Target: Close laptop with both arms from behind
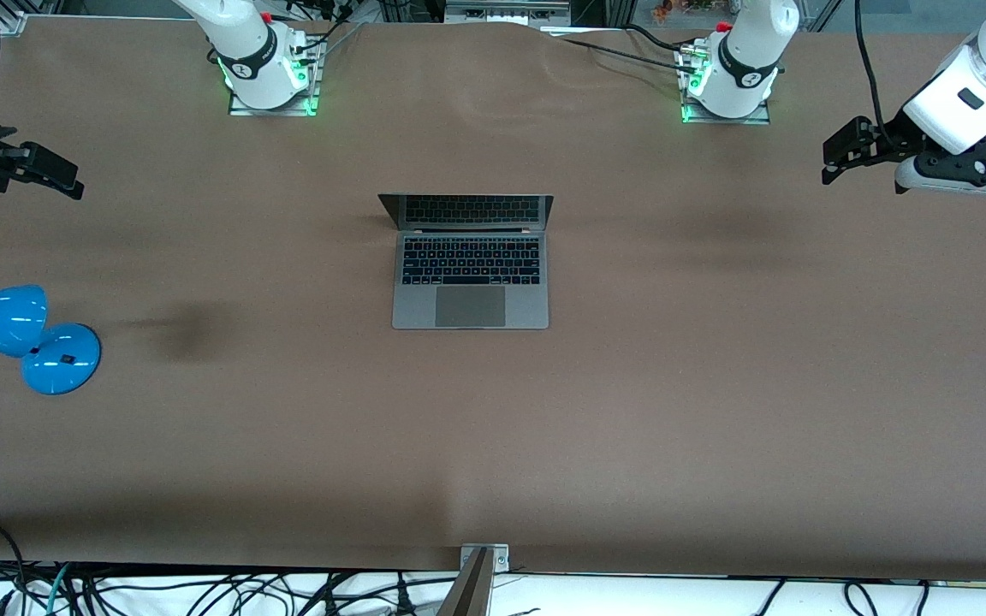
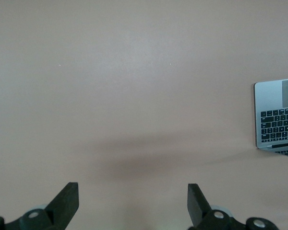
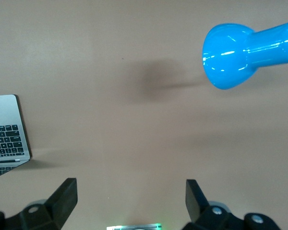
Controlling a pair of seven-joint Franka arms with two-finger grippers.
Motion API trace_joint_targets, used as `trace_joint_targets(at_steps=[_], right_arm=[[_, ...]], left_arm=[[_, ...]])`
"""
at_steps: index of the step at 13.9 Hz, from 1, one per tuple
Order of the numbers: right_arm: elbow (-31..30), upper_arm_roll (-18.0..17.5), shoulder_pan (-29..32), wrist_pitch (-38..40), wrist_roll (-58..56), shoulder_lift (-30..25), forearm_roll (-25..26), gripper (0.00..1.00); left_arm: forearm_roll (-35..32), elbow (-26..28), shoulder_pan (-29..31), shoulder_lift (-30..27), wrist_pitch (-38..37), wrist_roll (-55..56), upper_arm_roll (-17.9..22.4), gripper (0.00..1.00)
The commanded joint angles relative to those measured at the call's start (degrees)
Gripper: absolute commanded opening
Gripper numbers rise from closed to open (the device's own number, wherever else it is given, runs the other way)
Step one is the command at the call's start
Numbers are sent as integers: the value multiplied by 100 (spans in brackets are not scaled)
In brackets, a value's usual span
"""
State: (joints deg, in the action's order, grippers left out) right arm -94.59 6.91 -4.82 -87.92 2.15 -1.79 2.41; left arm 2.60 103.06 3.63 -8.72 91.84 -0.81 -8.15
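Note:
The laptop [image 1: 470,282] lies open at the middle of the brown table, its keyboard facing up and its lid raised on the side toward the arm bases. Its corner also shows in the left wrist view as the laptop [image 2: 278,115] and in the right wrist view as the laptop [image 3: 7,134]. My left gripper [image 1: 828,167] hangs open over bare table at the left arm's end, well apart from the laptop. My right gripper [image 1: 65,180] hangs open over the right arm's end. Nothing sits between the left gripper [image 2: 133,201] fingers or the right gripper [image 3: 131,199] fingers.
A blue desk lamp [image 1: 22,334] stands at the right arm's end, nearer the front camera than the right gripper; its head [image 3: 230,57] shows in the right wrist view. The two arm bases [image 1: 270,81] [image 1: 728,85] glow green. Cables and a bracket [image 1: 480,565] line the front edge.

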Motion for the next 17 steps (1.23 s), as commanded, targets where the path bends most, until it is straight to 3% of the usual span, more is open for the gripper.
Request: trace_joint_targets(at_steps=[1, 17], right_arm=[[-16, 3, -19, 160, 83, -58, -82, 100], [-7, 3, -19, 152, 5, -58, -91, 100]], left_arm=[[-110, -207, -56, 116, -219, -121, 68, 100], [-93, -216, -64, 116, -412, -42, 121, 100]])
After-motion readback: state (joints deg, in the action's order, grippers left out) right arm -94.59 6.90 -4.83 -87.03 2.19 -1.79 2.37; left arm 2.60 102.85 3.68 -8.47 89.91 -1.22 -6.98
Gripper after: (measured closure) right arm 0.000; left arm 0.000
